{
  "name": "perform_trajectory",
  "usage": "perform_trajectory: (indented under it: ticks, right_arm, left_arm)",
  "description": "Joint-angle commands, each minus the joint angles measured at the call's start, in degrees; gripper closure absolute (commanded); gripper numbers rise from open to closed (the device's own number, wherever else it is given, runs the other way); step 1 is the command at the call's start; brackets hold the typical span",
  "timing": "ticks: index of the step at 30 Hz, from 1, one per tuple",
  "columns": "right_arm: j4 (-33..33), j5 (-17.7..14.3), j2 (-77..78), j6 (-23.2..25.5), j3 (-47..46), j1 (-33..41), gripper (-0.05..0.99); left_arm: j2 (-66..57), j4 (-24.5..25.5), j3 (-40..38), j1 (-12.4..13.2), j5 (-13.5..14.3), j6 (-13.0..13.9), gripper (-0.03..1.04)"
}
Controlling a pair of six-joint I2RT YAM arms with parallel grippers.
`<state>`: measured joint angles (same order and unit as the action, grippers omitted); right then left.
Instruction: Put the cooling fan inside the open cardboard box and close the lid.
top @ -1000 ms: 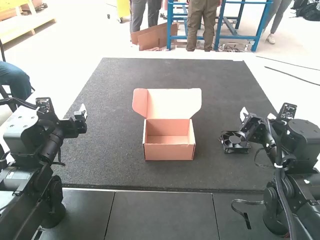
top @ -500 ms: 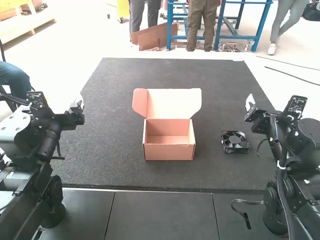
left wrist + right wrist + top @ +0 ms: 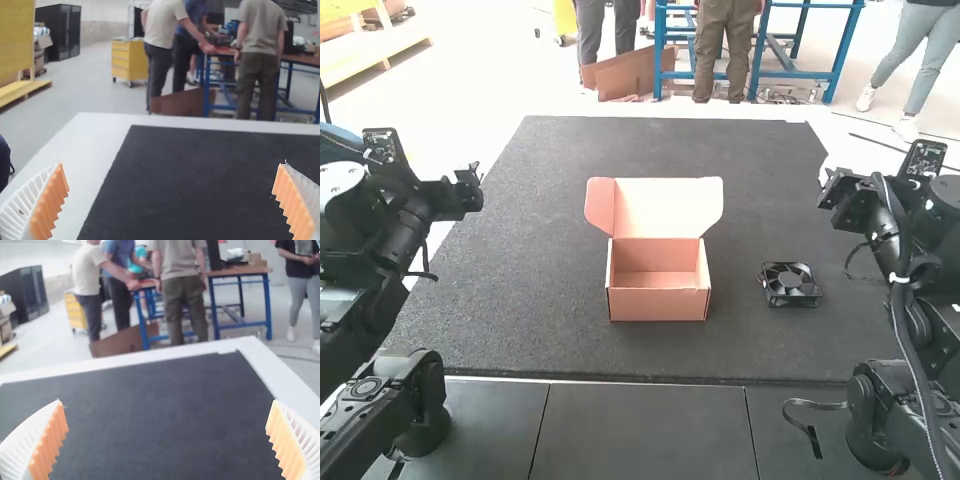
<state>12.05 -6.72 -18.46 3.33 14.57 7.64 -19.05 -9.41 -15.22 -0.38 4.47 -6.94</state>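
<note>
One dark grey rectangular mat (image 3: 540,270) covers the white surface (image 3: 85,150). My left pincer (image 3: 470,187) hangs above the mat's left edge, well apart from the items on it. Its two white ribbed fingers with orange pads (image 3: 47,207) stand wide apart, holding and touching nothing.

One brown cardboard box (image 3: 658,295) stands at the mat's middle, open at the top. Its lid flap (image 3: 660,205) stands upright along the far wall, with a small side flap at the lid's left end.

One black square cooling fan (image 3: 790,283) lies flat on the mat, outside the box and near its right side. Bare mat separates the two.

My right pincer (image 3: 838,190) hangs above the mat's right edge, beyond the fan and clear of it. Its fingers (image 3: 285,440) are likewise spread wide and empty.
</note>
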Motion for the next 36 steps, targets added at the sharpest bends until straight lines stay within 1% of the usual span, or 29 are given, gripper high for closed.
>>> perform_trajectory:
  ticks: [1, 4, 5, 6, 9, 11, 12, 13, 14, 15, 16, 17, 18, 19, 21, 23, 24, 25, 27, 30, 32, 34, 36]
  right_arm:
    - [-1.7, -1.1, -5.4, -0.5, 6.8, -0.7, 0.02]
    - [-9.0, -1.6, -11.2, -0.5, 14.0, -0.7, 0.02]
    - [-11.4, -2.3, -13.4, -0.7, 16.5, -0.7, 0.02]
    - [-14.3, -2.9, -15.7, -1.9, 19.3, -0.7, 0.02]
    - [-25.2, -3.1, -22.8, -3.9, 26.2, -0.9, 0.02]
    - [-30.3, -2.8, -26.4, -7.5, 29.2, -1.0, 0.02]
    - [-32.1, -3.0, -27.4, -11.0, 30.4, -0.6, 0.02]
    - [-33.5, -4.5, -28.4, -11.8, 31.9, -0.7, 0.02]
    - [-35.1, -5.2, -29.3, -12.6, 33.7, -0.9, 0.02]
    - [-36.6, -5.3, -30.4, -13.2, 35.3, -1.0, 0.04]
    - [-38.0, -5.4, -31.6, -13.6, 36.9, -1.0, 0.04]
    - [-40.8, -5.3, -33.0, -13.6, 38.5, -1.1, 0.04]
    - [-43.0, -5.3, -34.5, -12.2, 40.5, -1.5, 0.04]
    - [-44.4, -5.2, -35.6, -10.6, 42.4, -1.5, 0.04]
    - [-47.7, -4.0, -37.4, -10.6, 44.8, -1.8, 0.04]
    - [-49.8, -3.2, -39.1, -11.0, 45.8, -2.2, 0.04]
    - [-50.9, -1.6, -39.8, -10.9, 46.3, -2.3, 0.04]
    - [-52.0, 1.0, -40.3, -10.4, 46.4, -2.5, 0.04]
    - [-53.4, 1.6, -41.0, -9.3, 46.3, -3.0, 0.04]
    - [-57.6, 2.1, -44.1, -7.6, 45.4, -4.5, 0.04]
    - [-59.2, 4.3, -46.1, -6.2, 44.6, -6.1, 0.05]
    - [-60.0, 5.4, -47.9, -6.2, 43.6, -8.6, 0.05]
    - [-60.2, 6.0, -49.5, -6.9, 42.7, -11.4, 0.09]
  left_arm:
    - [-6.4, -1.0, -6.4, -0.1, -0.2, -0.5, 0.04]
    - [-12.2, 0.6, -11.6, -0.1, -0.1, -0.5, 0.04]
    - [-13.9, 1.9, -13.7, -0.1, -0.1, -0.5, 0.04]
    - [-15.6, 3.9, -16.2, -0.1, -0.1, -0.5, 0.04]
    - [-20.0, 12.0, -23.8, -0.2, -0.1, -0.5, 0.04]
    - [-22.7, 17.7, -27.9, -0.4, -0.2, -0.5, 0.04]
    - [-24.0, 20.1, -29.6, -0.4, -0.2, -0.5, 0.04]
    - [-25.3, 22.9, -31.3, -0.4, -0.3, -0.5, 0.04]
    - [-26.5, 26.6, -32.8, -0.5, -0.3, -0.5, 0.04]
    - [-27.4, 29.9, -33.9, -0.4, -0.4, -0.5, 0.04]
    - [-27.8, 32.9, -34.8, -0.4, -1.1, -0.4, 0.04]
    - [-27.9, 35.6, -35.4, -0.4, -3.1, -0.4, 0.04]
    - [-27.8, 37.8, -35.3, -0.4, -4.3, -0.4, 0.04]
    - [-27.9, 39.4, -34.8, -0.4, -4.1, -0.5, 0.04]
    - [-28.1, 42.3, -33.3, -0.2, -2.8, -0.5, 0.04]
    - [-28.1, 44.9, -32.1, -0.2, -2.3, -0.6, 0.04]
    - [-28.1, 46.1, -31.9, -0.2, -2.2, -0.6, 0.04]
    - [-28.0, 47.1, -31.8, -0.1, -2.2, -0.6, 0.04]
    - [-28.0, 48.9, -32.0, -0.1, -2.2, -0.6, 0.04]
    - [-27.9, 50.0, -33.7, -0.2, -2.1, -0.6, 0.04]
    - [-28.1, 50.3, -35.2, -0.3, -2.1, -0.6, 0.04]
    - [-28.2, 50.5, -36.5, -0.4, -2.1, -0.6, 0.04]
    - [-28.4, 50.7, -37.1, -0.4, -2.1, -0.6, 0.04]
